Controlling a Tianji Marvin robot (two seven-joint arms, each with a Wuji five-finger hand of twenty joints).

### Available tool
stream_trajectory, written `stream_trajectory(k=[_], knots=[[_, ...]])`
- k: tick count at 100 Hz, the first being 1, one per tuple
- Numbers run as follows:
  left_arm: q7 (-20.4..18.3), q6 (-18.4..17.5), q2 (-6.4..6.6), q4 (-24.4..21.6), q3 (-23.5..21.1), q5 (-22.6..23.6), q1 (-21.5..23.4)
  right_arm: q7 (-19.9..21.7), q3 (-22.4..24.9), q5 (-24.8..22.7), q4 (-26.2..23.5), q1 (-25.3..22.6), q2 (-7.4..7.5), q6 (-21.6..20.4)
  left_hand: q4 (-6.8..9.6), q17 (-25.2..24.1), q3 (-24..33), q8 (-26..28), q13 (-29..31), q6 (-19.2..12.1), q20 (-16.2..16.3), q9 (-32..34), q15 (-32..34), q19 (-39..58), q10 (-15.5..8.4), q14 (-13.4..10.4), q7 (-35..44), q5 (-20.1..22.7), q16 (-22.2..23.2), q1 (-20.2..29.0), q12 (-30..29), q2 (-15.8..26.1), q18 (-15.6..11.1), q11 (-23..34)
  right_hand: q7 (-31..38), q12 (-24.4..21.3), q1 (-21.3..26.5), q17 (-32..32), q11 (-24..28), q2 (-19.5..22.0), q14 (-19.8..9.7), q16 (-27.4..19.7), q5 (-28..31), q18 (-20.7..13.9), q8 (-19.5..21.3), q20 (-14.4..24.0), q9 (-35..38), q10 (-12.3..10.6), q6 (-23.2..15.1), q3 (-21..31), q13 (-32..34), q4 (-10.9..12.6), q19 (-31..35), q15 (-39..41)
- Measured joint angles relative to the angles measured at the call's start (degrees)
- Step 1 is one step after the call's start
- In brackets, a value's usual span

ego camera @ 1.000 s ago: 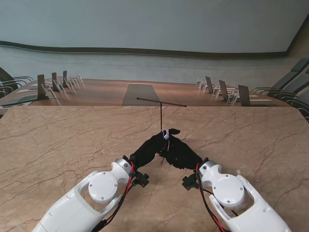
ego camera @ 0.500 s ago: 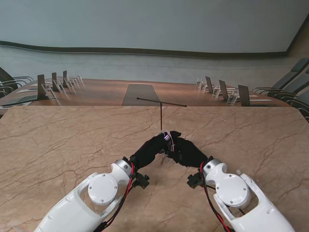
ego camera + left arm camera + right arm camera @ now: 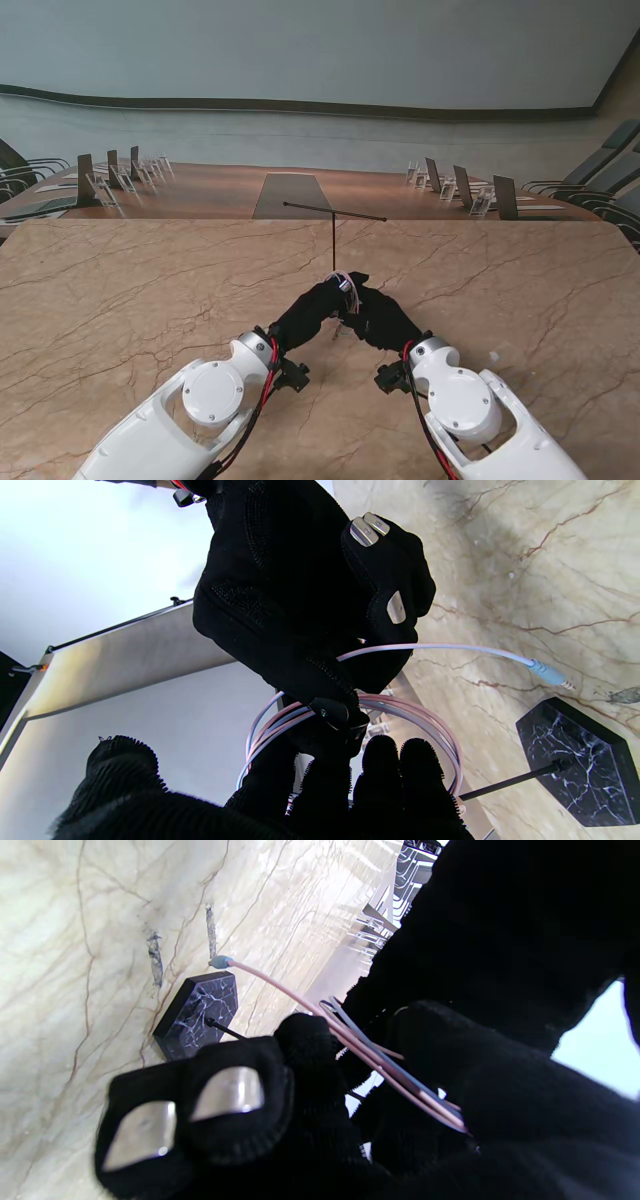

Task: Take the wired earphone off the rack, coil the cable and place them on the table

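Observation:
The earphone cable point(image 3: 425, 720) is pale pink and blue, wound into several loops between my two black-gloved hands. My left hand point(image 3: 308, 313) and right hand point(image 3: 380, 318) meet over the middle of the table, the right shut on the coil point(image 3: 345, 285), the left open. A free end with a light blue plug point(image 3: 547, 672) sticks out past the fingers, also visible as the plug point(image 3: 220, 961) in the right wrist view. The rack point(image 3: 333, 212), a thin black T-shaped stand, rises just beyond the hands; its black marble base point(image 3: 570, 767) rests on the table. The earbuds are hidden.
The beige marble table point(image 3: 120, 290) stretches wide on both sides. Beyond its far edge stand a long wooden conference desk point(image 3: 290, 190), black chairs and small white stands point(image 3: 120, 175).
My right arm has drawn back toward me and slightly left after swinging right. The hands stay together on the coil by the rack; the left arm has barely moved.

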Motion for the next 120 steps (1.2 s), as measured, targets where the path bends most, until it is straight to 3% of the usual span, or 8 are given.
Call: stream_trajectory(k=[11, 38, 54, 81, 96, 108, 120], knots=[[-0.11, 0.03, 0.02, 0.00, -0.10, -0.04, 0.11, -1.00, -0.26, 0.21, 0.38, 0.16, -0.33, -0.02, 0.00, 0.00, 0.00, -2.45, -0.81, -0.22, 0.00, -1.24, 1.02, 0.00, 0.00, -0.36, 0.00, -0.64, -1.53, 0.02, -2.22, 0.00, -0.36, -0.12, 0.01, 0.00, 0.00, 0.00, -0.01, 0.00, 0.00, 0.00, 0.00, 0.00, -0.12, 0.00, 0.01, 0.00, -0.01, -0.01, 0.00, 0.00, 0.00, 0.00], [-0.21, 0.20, 0.00, -0.63, -0.63, 0.32, 0.56, -5.62, 0.65, -1.17, 1.15, 0.42, -1.59, -0.93, 0.00, 0.00, 0.00, -3.22, -2.21, -6.33, -0.73, -2.25, 1.50, -0.12, -0.64, -0.65, -0.14, -0.65, -2.27, 0.76, -3.37, 0.00, -0.94, -0.14, -0.30, 0.00, 0.43, 0.10, -0.16, -1.86, 0.00, 0.00, 1.68, 0.00, -0.23, 0.00, 0.22, 0.00, 0.30, 0.57, 0.09, 0.20, 0.01, 0.00], [-0.14, 0.36, 0.00, -0.81, -0.68, 0.34, 0.66, -6.28, 1.09, -1.77, 1.41, 0.48, -1.70, -1.55, 0.00, 0.00, 0.00, -3.27, -2.21, -6.79, -0.75, -2.47, 1.50, -0.13, -0.64, -0.78, -0.14, -0.65, -2.30, 0.78, -3.43, 0.00, -1.14, 0.19, -1.18, 0.00, 0.48, 0.35, -0.32, -2.43, 0.00, 0.00, 3.01, 0.09, -0.23, 0.00, 0.71, 0.00, 0.40, 0.65, 0.44, 0.09, 0.02, 0.00], [0.53, 0.44, -0.01, -0.69, -0.37, 0.12, 0.63, -7.28, 0.04, -1.36, 1.82, 0.95, -1.80, -1.06, 0.00, 0.00, 0.00, -3.23, -2.58, -6.79, -1.27, -2.76, 1.58, -0.90, -0.64, -1.20, -0.12, -0.65, -2.34, 0.86, -3.56, 0.00, -1.47, 0.19, -1.95, 0.00, 0.51, 0.38, -0.37, -2.85, 0.00, 0.35, 3.71, 0.11, 0.64, 0.01, 0.85, 0.00, 0.57, 1.32, 0.48, 0.02, 0.05, 0.00], [0.94, 0.60, -0.02, -0.39, -0.09, -0.62, 0.51, -7.25, -2.29, -0.98, 2.33, 1.85, -1.64, 0.19, 0.00, -0.04, 0.00, -2.89, -2.89, -3.80, -1.47, -4.08, 1.65, -1.61, -0.28, -2.19, 1.04, 1.14, -2.36, 1.84, -3.44, 0.00, -2.11, 0.19, -3.22, 0.00, 0.99, 0.39, -0.89, -6.41, 0.00, 0.58, 6.02, 0.12, 1.83, 0.03, 1.37, 0.00, 0.63, 3.62, 0.51, -0.04, 0.09, 0.00], [1.21, 0.67, 0.00, -0.31, -0.06, -0.69, 0.52, -7.17, -3.12, -2.21, 2.90, 2.44, -1.73, 1.02, 0.00, 0.02, 0.00, -2.86, -3.09, -0.93, -1.61, -5.00, 1.65, -1.83, 0.94, -2.28, 1.35, 2.37, -2.46, 2.35, -3.43, 0.00, -2.17, 0.19, -5.35, 0.00, 1.09, 0.39, -0.91, -6.47, 0.00, 1.28, 7.31, 0.12, 3.46, 0.66, 1.38, 0.00, 0.64, 3.52, 0.52, -0.05, 0.12, 0.00], [0.98, 0.88, 0.04, -0.39, -0.08, -0.84, 0.57, -7.00, -3.38, -5.11, 3.18, 2.83, -1.75, 1.62, 0.00, 0.09, 0.00, -2.86, -3.13, -0.21, -1.71, -6.33, 1.65, -2.08, 1.63, -2.28, 1.35, 2.37, -2.55, 2.35, -4.01, 0.00, -2.18, -0.02, -5.96, 0.12, 2.24, 0.40, -0.91, -6.47, 0.00, 1.45, 7.44, 0.12, 3.51, 0.71, 1.39, 0.00, 0.72, 2.29, 0.52, 0.41, 0.12, 0.00]])
